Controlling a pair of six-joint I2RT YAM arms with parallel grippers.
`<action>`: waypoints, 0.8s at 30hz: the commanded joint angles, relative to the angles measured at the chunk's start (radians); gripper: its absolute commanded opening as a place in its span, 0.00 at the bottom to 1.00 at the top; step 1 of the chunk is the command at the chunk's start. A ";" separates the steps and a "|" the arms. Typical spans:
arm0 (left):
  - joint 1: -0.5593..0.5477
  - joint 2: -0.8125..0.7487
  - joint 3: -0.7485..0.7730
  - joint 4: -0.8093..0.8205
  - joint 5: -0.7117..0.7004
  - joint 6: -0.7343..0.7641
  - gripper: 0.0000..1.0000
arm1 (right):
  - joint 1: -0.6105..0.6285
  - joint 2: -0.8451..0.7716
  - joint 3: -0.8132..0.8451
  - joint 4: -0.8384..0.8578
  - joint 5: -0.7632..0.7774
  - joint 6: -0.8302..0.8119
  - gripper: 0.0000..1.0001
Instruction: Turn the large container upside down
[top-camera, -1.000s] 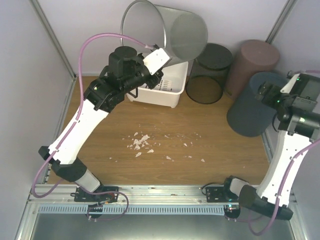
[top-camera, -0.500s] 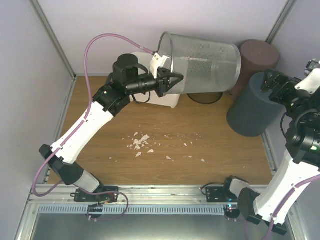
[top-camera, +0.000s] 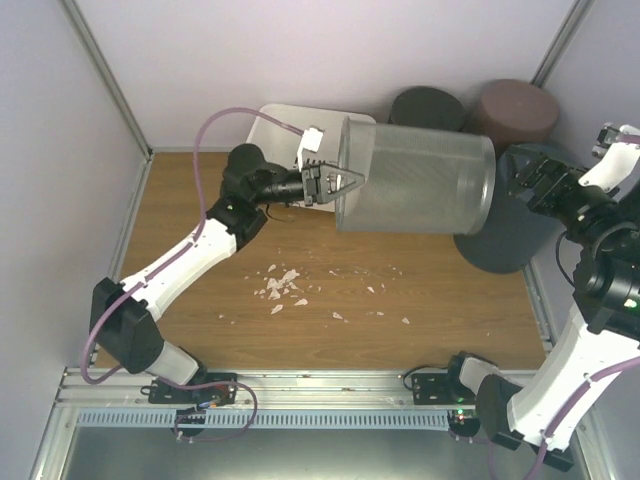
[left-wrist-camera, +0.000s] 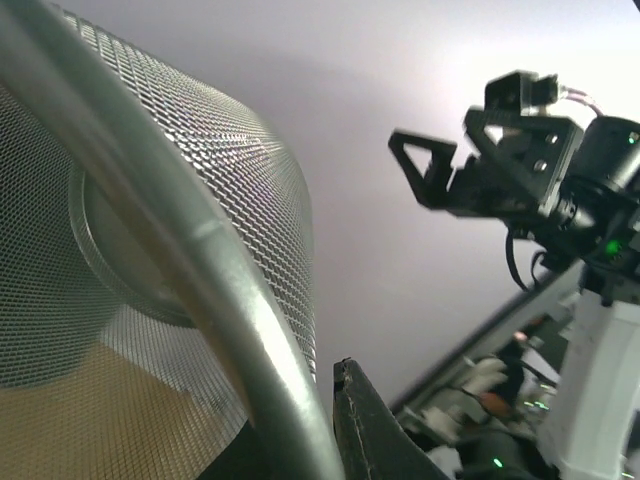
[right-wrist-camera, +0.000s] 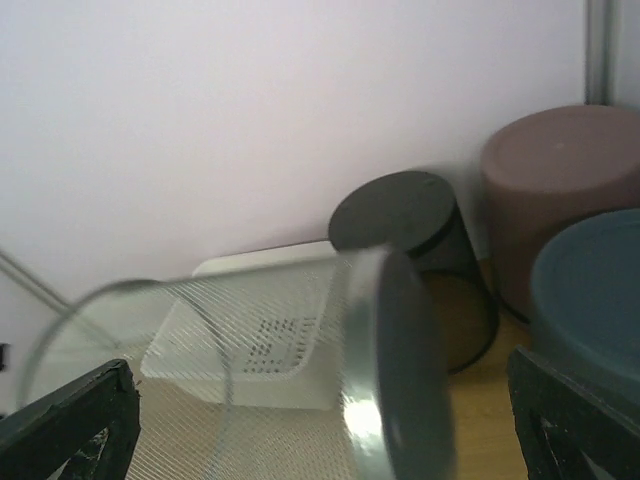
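The large mesh container (top-camera: 415, 180) hangs in the air over the back of the tabletop (top-camera: 450, 300), lying on its side. Its long axis runs left to right across my overhead view, with the open mouth facing the left arm and the solid base facing the right arm. My left tool (top-camera: 340, 183) is closed tight on the rim at the mouth end, so the whole weight hangs out sideways from that one pinch. In the left wrist view the rim wire runs right beside the finger. My right tool (top-camera: 530, 185) stands spread wide and holds nothing. It is near the base end but apart from it, and its wrist camera sees the base disc nearly edge-on. I judge the turn about half made: the mouth has to swing down toward the tabletop, and that rotation falls to the left wrist, the only arm with a grip. The surroundings are crowded. The white basket (top-camera: 285, 125) sits behind the left tool, and the black bin (top-camera: 430, 105) and brown bin (top-camera: 515, 110) stand along the back wall. The grey-blue bin (top-camera: 500, 245) is just beside the base end, below the right tool. The open room is toward me, where only crumbs (top-camera: 285, 285) lie.
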 joint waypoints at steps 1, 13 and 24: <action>-0.013 -0.058 -0.137 0.510 0.118 -0.253 0.00 | -0.006 0.001 0.022 -0.044 -0.100 0.035 1.00; -0.084 0.143 -0.376 1.276 0.077 -0.731 0.00 | -0.006 -0.039 -0.070 -0.066 -0.194 0.062 1.00; -0.184 0.339 -0.469 1.513 -0.019 -0.848 0.00 | -0.006 -0.074 -0.163 -0.066 -0.166 0.060 1.00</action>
